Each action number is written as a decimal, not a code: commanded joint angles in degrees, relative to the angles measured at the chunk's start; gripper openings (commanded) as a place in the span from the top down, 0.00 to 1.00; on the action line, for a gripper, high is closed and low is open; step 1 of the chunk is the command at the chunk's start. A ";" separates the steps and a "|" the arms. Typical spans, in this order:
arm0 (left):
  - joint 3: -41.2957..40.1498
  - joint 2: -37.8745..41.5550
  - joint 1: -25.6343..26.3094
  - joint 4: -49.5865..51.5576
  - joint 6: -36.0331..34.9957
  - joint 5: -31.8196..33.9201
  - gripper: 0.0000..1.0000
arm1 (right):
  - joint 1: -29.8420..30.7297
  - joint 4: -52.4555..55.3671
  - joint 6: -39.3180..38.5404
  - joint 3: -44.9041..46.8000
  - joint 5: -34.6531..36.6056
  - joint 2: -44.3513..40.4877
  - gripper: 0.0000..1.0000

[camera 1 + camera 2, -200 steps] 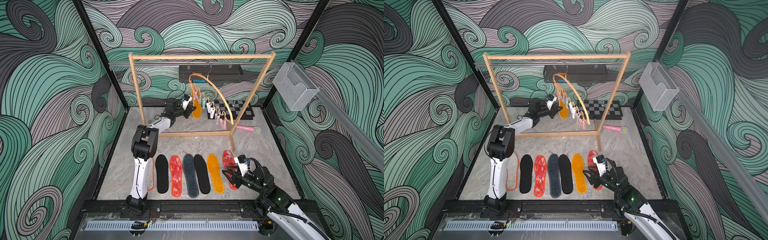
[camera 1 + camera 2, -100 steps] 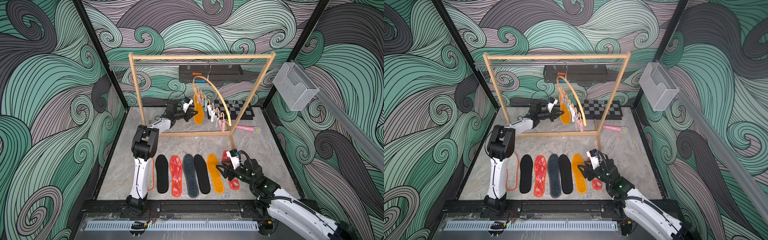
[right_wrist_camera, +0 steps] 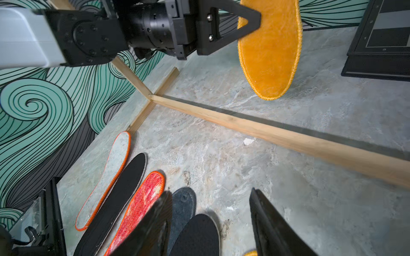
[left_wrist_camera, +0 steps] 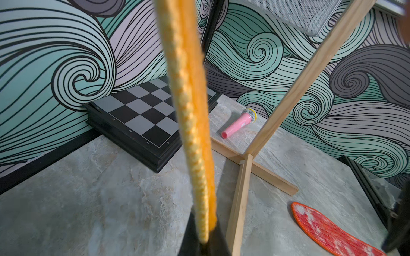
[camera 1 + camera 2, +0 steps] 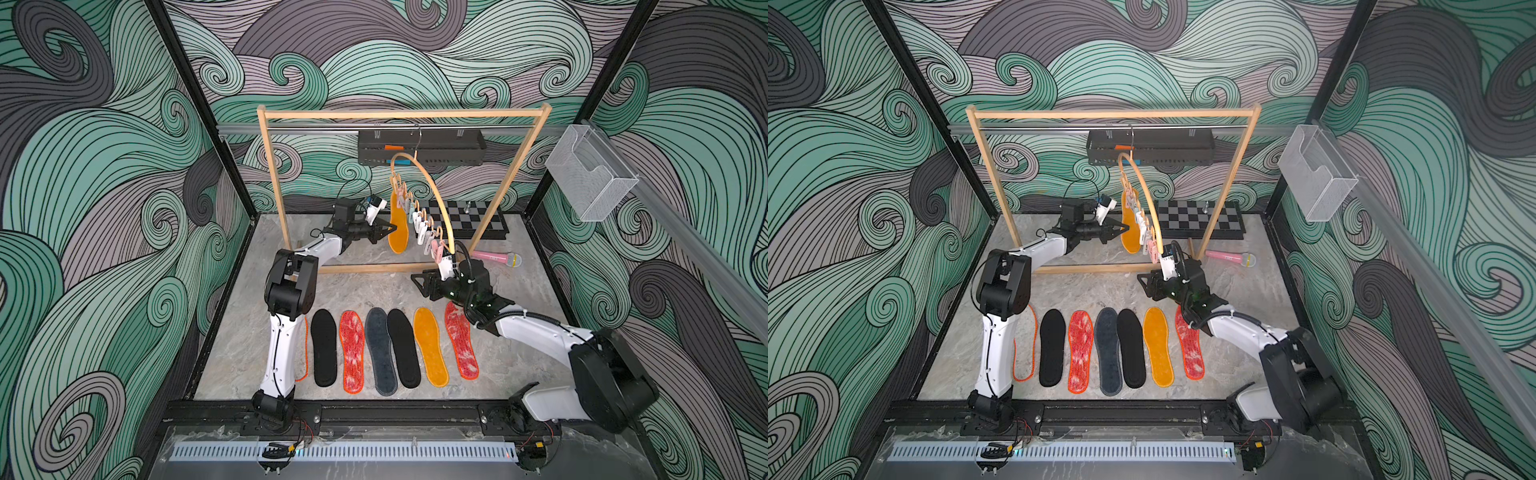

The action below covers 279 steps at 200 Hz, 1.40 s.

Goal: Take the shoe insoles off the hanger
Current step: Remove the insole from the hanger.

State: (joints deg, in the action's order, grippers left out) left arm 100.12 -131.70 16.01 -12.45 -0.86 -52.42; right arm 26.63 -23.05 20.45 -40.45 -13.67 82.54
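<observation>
Right tool (image 5: 419, 284) advanced; left tool (image 5: 391, 227) seemingly pinches insole (image 5: 398, 239).

Swirling teal-and-grey walls (image 5: 83, 166) enclose a marbled floor (image 5: 374, 286) (evenly lit).

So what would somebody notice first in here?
Probably the swirly green wave walls all around. Then the one yellow insole hanging from the wooden hanger at the back, pinched by the left gripper. After that, the colourful row of insoles lying side by side at the front of the table.
</observation>
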 commanded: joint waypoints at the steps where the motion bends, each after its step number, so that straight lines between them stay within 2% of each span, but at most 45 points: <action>1: 3.01 -2.23 -0.37 3.56 0.14 -4.10 1.00 | -1.78 -3.30 1.06 -4.91 -4.10 4.60 0.43; 43: 4.16 -2.20 -0.46 6.25 -0.79 -7.37 1.00 | -5.01 -1.43 0.16 -15.01 -6.88 13.51 0.44; 132: 4.22 -0.17 -0.37 11.48 -2.69 -12.58 1.00 | -9.02 2.92 -3.53 -34.20 -14.27 24.16 0.42; 198: 4.20 1.07 -0.37 15.33 -5.20 -15.79 1.00 | -12.12 2.93 -5.64 -45.08 -24.07 30.05 0.40; 279: 6.50 1.19 -0.40 24.81 -11.20 -21.47 1.00 | -13.55 2.26 -2.36 -58.84 -40.38 39.09 0.38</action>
State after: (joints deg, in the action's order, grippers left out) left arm 104.05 -133.29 15.88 6.98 -7.92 -69.89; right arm 12.99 -20.25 17.34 -95.94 -46.81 119.83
